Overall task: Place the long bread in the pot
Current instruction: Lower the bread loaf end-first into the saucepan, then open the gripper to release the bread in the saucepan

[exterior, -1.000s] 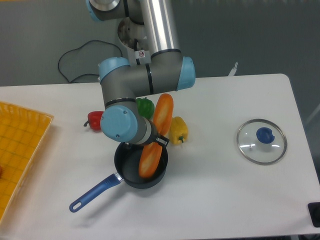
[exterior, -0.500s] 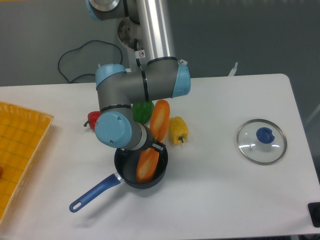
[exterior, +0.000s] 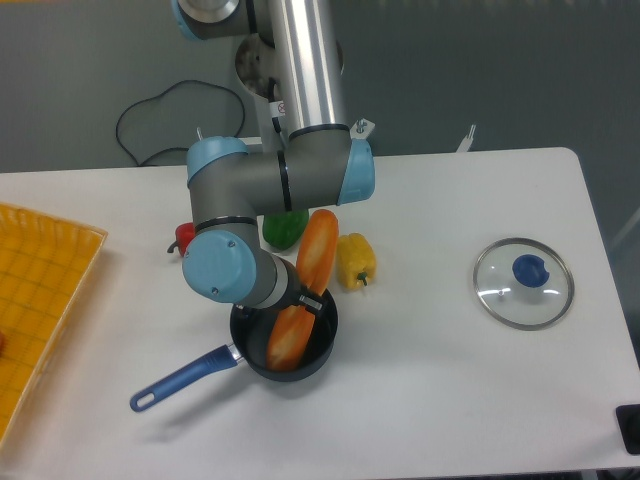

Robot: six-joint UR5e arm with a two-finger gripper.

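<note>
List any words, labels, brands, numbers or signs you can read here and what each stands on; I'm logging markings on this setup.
No text in this view can be read.
Small round red-ringed sticker on the robot arm, just above the grey elbow: too small to make out.
The long bread, pot, glass lid, peppers and orange tray show no markings.

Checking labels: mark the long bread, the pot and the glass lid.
long bread (exterior: 318, 250): fixed camera, upper half of the loaf.
pot (exterior: 322, 345): fixed camera, dark inner wall on the right side.
glass lid (exterior: 497, 290): fixed camera, clear glass left of the blue knob.
</note>
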